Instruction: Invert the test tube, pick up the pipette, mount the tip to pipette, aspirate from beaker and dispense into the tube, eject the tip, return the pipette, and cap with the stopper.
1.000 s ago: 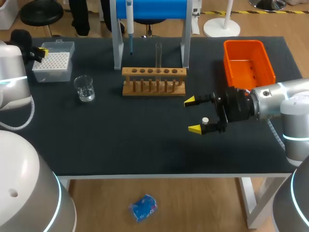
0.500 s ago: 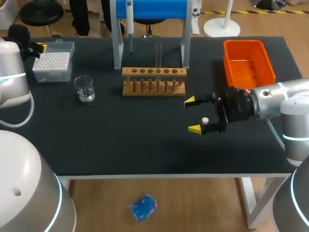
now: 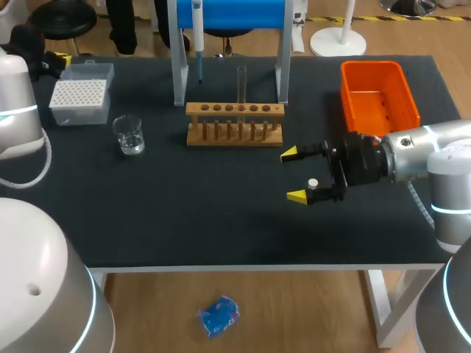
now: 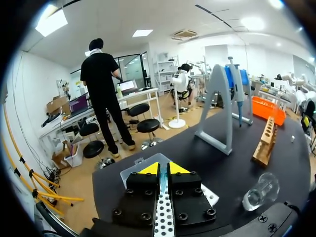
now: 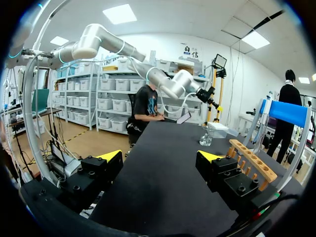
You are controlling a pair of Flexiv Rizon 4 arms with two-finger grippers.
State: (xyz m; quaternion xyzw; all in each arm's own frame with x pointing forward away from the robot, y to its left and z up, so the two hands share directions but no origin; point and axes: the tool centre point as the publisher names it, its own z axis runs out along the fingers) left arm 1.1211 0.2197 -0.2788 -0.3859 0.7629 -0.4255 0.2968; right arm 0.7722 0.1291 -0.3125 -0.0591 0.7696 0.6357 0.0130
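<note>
A glass test tube [image 3: 241, 82] stands upright in the wooden rack [image 3: 234, 123]. The pipette [image 3: 197, 33] hangs on its stand with the blue top [image 3: 229, 13]. The tip box [image 3: 79, 94] and the glass beaker [image 3: 129, 134] sit at the left. My left gripper [image 3: 60, 58] is closed on a small clear thing, at the far left corner just behind the tip box [image 4: 140, 168]; in the left wrist view its tips [image 4: 160, 169] show above that box. My right gripper [image 3: 296, 175] stands open, level over the table right of the rack. A small white stopper [image 3: 313, 183] shows by its nearer finger.
An orange bin [image 3: 379, 92] stands at the far right, behind my right arm. From the right wrist, the rack [image 5: 252, 160] lies beside the open gripper [image 5: 160, 158], with the beaker [image 5: 206, 136] further ahead. Bare black table lies in front of the rack.
My left gripper has risen near the tip box at the table's far left corner. The right arm has kept still.
</note>
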